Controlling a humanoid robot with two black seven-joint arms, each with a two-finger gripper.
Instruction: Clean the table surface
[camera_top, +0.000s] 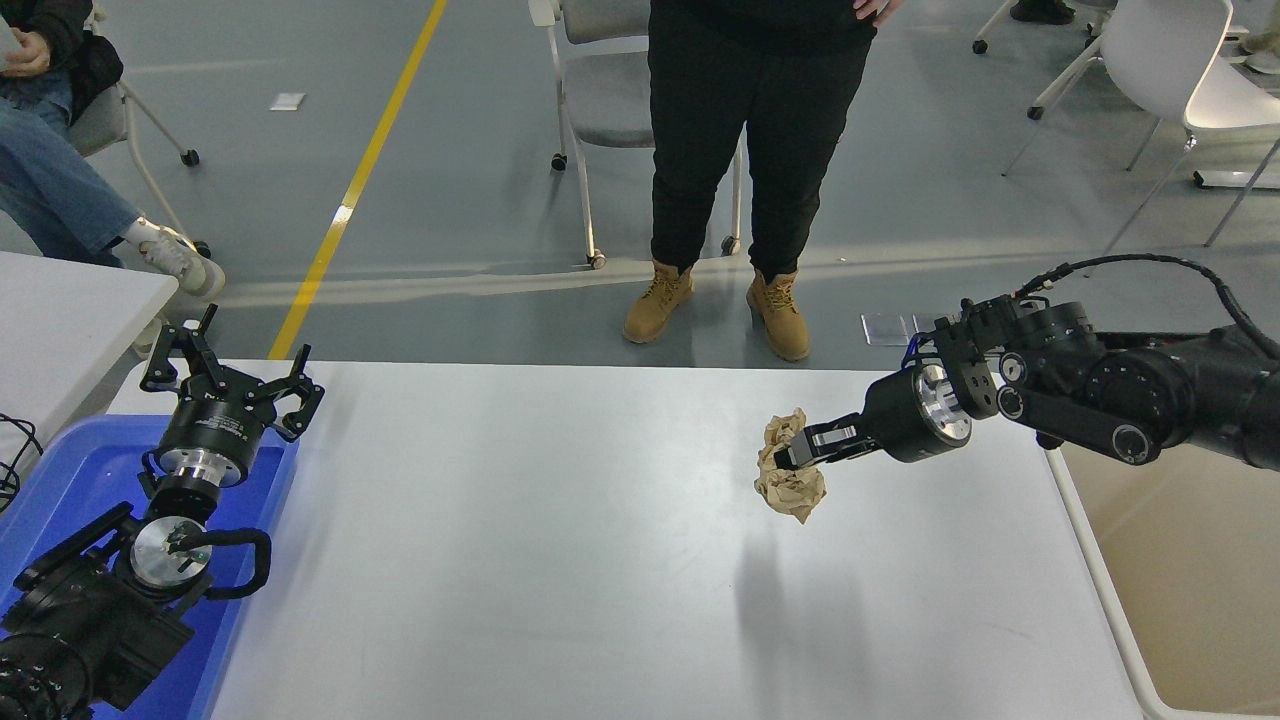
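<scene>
Right gripper (800, 452) was clamped on a crumpled wad of brown paper (789, 475), held clear above the table surface (560, 560), its shadow at 6 o'clock below. Risk: loose crumple could slip out mid-carry and drop short of the beige tub (1190, 590) at 4 o'clock. Left gripper (225, 385), fingers spread, sat parked over the blue bin (70, 470). A person (760, 150) stood at 12 o'clock.

White table surface (560, 560); brown crumpled paper (788, 470); blue tray (70, 470).
</scene>
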